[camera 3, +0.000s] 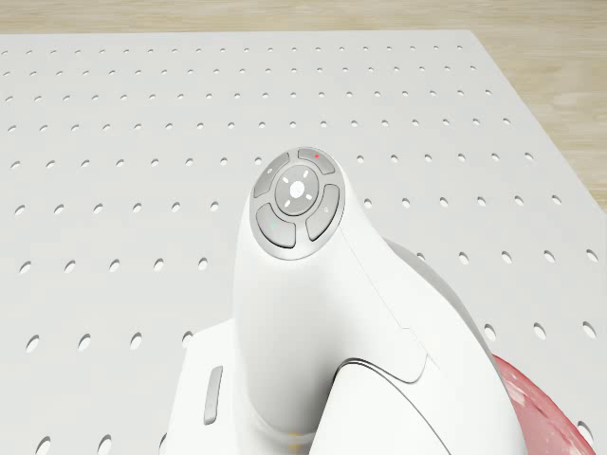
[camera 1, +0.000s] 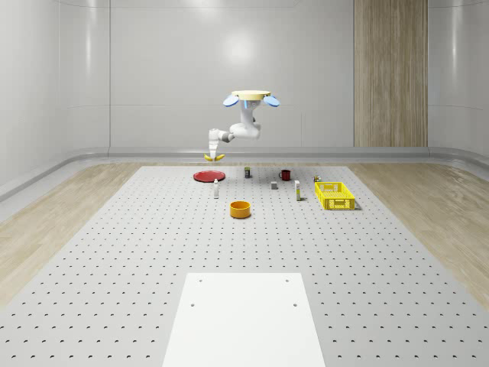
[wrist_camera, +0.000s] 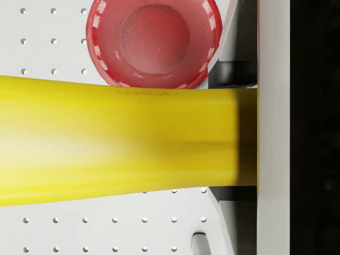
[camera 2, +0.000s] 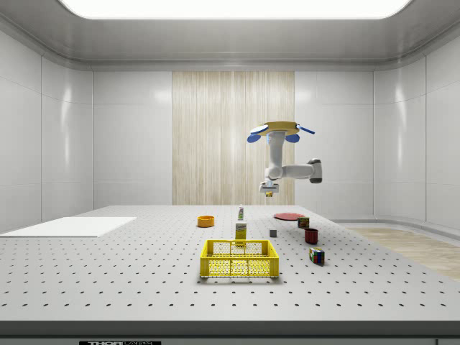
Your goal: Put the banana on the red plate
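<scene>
The drone [camera 1: 250,97] hovers high over the far part of the perforated table [camera 1: 114,252]. Its white arm [camera 3: 313,313] reaches toward the whole-scene view's left. The gripper [camera 1: 214,153] is shut on the yellow banana [camera 1: 215,157], held in the air a little above and just in front of the red plate [camera 1: 208,177]. In the wrist view the banana [wrist_camera: 117,138] lies crosswise between the fingers [wrist_camera: 234,71], with the red plate [wrist_camera: 154,42] on the table beneath it. In the side view the gripper [camera 2: 268,191] hangs above and left of the plate [camera 2: 289,215].
An orange bowl [camera 1: 241,209] and a yellow basket [camera 1: 335,196] stand nearer the front. A red mug [camera 1: 285,174], a can [camera 1: 248,173], a grey cube [camera 1: 273,184] and two small bottles [camera 1: 297,190] stand beside the plate. A white pad [camera 1: 244,321] lies at the front edge.
</scene>
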Robot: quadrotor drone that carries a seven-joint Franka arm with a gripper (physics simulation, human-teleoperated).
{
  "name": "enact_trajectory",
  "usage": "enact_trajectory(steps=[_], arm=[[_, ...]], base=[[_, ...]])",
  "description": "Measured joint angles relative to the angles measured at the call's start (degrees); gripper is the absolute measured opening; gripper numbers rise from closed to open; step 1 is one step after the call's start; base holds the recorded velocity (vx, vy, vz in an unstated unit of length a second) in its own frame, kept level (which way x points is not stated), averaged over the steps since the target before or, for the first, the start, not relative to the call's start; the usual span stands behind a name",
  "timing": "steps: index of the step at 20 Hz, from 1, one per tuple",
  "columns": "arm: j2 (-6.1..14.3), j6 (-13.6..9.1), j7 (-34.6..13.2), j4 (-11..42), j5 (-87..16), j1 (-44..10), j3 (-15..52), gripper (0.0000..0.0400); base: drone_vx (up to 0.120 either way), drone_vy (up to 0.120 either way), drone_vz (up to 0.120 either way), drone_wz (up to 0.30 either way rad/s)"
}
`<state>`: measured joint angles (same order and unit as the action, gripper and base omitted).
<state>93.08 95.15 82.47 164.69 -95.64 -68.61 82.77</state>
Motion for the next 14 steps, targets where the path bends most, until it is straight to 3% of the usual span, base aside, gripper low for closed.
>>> enact_trajectory(steps=[2, 8, 10, 14], arm=[[0.0, 0.0, 0.0, 0.0, 0.0, 0.0, 0.0, 0.0199], [0.0, 0.0, 0.1, 0.0, 0.0, 0.0, 0.0, 0.0199], [0.0, 0.0, 0.1, 0.0, 0.0, 0.0, 0.0, 0.0199], [-0.1, -0.1, 0.1, 0.0, 0.0, 0.0, 0.0, 0.0199]], base=[[0.120, -0.120, 0.000, 0.000], [0.000, -0.120, 0.000, 0.000], [0.120, -0.120, 0.000, 0.000], [0.000, -0.120, 0.000, 0.000]])
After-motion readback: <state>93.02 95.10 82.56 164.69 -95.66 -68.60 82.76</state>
